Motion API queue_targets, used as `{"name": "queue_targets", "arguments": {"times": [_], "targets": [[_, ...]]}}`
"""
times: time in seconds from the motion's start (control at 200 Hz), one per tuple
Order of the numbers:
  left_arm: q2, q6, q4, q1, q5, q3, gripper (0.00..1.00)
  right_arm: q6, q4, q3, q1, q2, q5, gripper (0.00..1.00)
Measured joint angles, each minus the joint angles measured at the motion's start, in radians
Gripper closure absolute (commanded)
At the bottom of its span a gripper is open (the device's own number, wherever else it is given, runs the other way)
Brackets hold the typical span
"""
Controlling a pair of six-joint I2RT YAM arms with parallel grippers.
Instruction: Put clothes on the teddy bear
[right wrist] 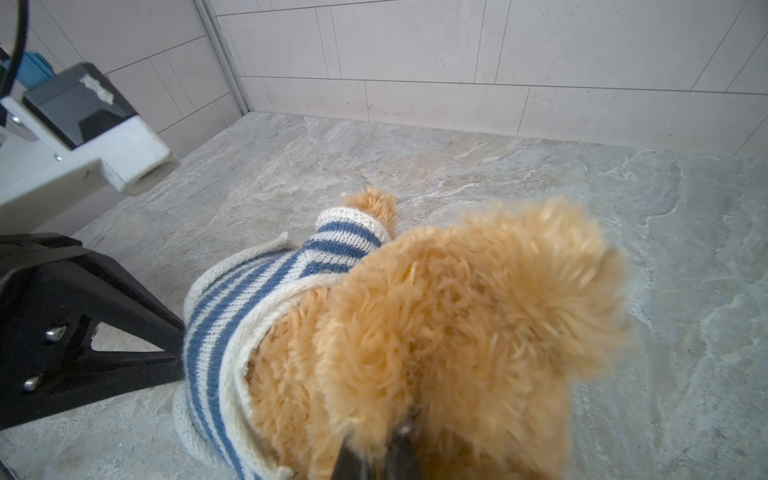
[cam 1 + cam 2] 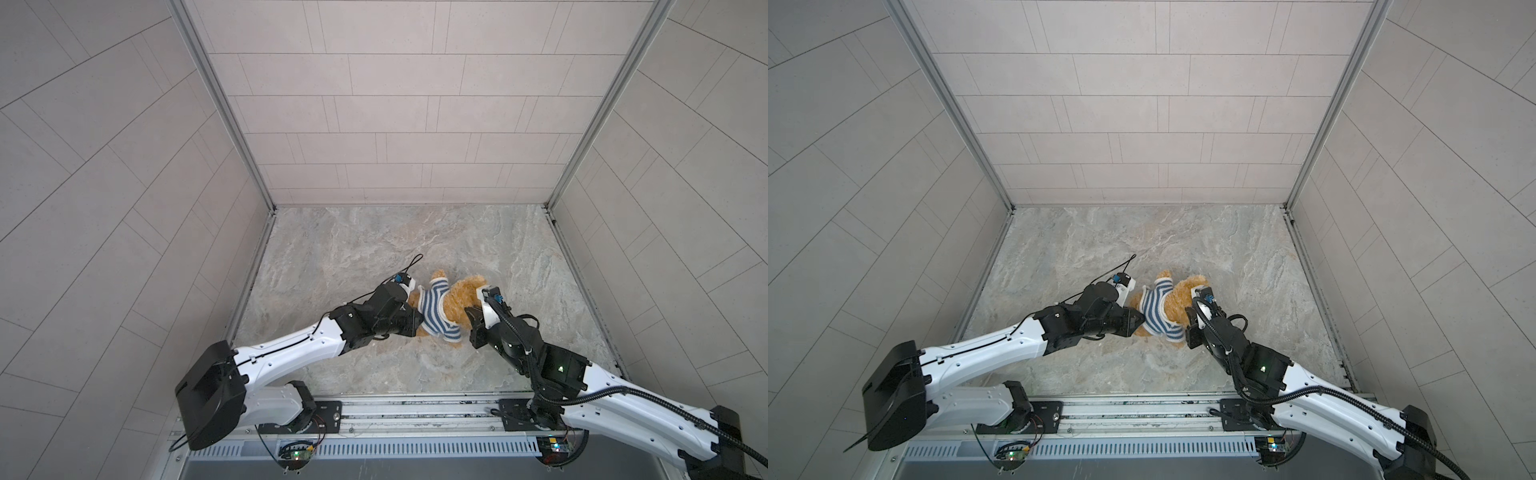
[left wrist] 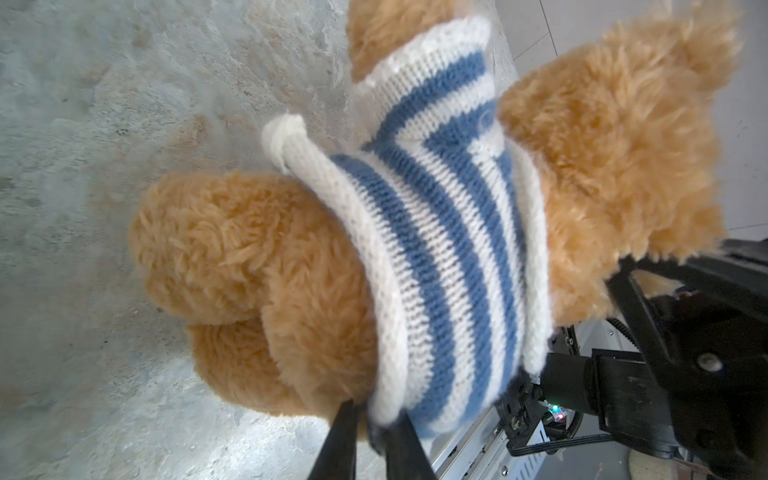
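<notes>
Near the middle of the bench [image 2: 374,241], I am clamping my right gripper [image 1: 374,461] deep on the head of the light, squashy teddy bear [image 2: 461,301], not loose fur, while my left gripper [image 3: 370,444] is hanging narrowly parted at the hem of its stretchy shirt [image 3: 436,249].

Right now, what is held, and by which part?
The right gripper holds the teddy bear by its head fur; left gripper at the hem of the striped shirt, hold unclear.

The fluffy golden-brown teddy bear [image 2: 463,297] lies on the marbled tabletop [image 2: 374,249], centre-near, head right and legs left. A blue-and-white striped knitted shirt [image 2: 434,309] covers its torso.
</notes>
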Motion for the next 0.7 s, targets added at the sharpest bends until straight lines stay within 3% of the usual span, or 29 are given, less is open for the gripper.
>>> {"name": "queue_targets", "arguments": {"times": [0.29,0.486,0.701], "targets": [[-0.142,0.005,-0.046,0.042,-0.001,-0.002,0.65,-0.084,0.006,0.000,0.007,-0.026,-0.039,1.00],[-0.132,0.003,-0.047,0.058,0.009,0.006,0.64,-0.112,0.011,0.000,0.016,-0.027,-0.060,1.00],[-0.071,-0.006,-0.040,0.058,0.023,0.022,0.74,-0.132,0.025,0.000,0.029,-0.028,-0.064,1.00]]}}
